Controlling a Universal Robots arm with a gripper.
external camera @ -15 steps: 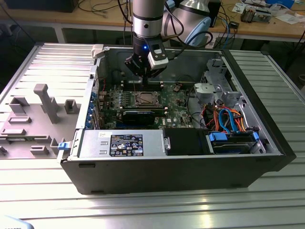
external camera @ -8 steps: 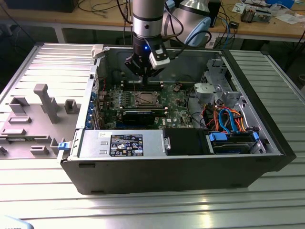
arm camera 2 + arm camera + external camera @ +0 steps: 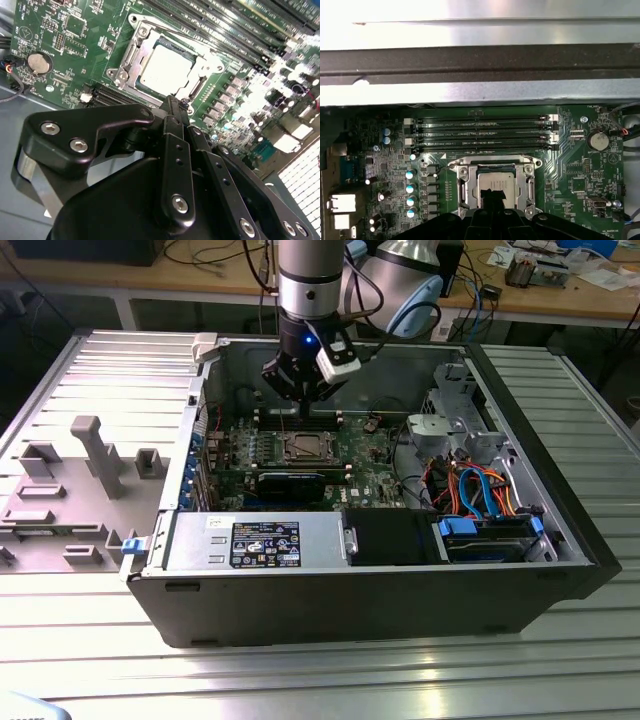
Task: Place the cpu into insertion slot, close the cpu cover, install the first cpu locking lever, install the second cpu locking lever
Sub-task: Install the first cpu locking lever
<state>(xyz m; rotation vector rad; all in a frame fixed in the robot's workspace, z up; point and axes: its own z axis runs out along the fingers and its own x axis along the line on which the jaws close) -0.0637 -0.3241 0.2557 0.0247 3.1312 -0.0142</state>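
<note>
I see the black gripper (image 3: 178, 107) pinched together, holding nothing, just above the dull silver square cpu (image 3: 166, 70), seated under the silver frame cover (image 3: 496, 176) mid-frame.

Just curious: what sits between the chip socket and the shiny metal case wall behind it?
In the first wrist view, four long memory slots lie between the insertion slot and the case wall.

The gripper (image 3: 180, 107) hangs above the cpu (image 3: 165, 70), seemingly seated under the cpu cover (image 3: 131, 62).
</note>
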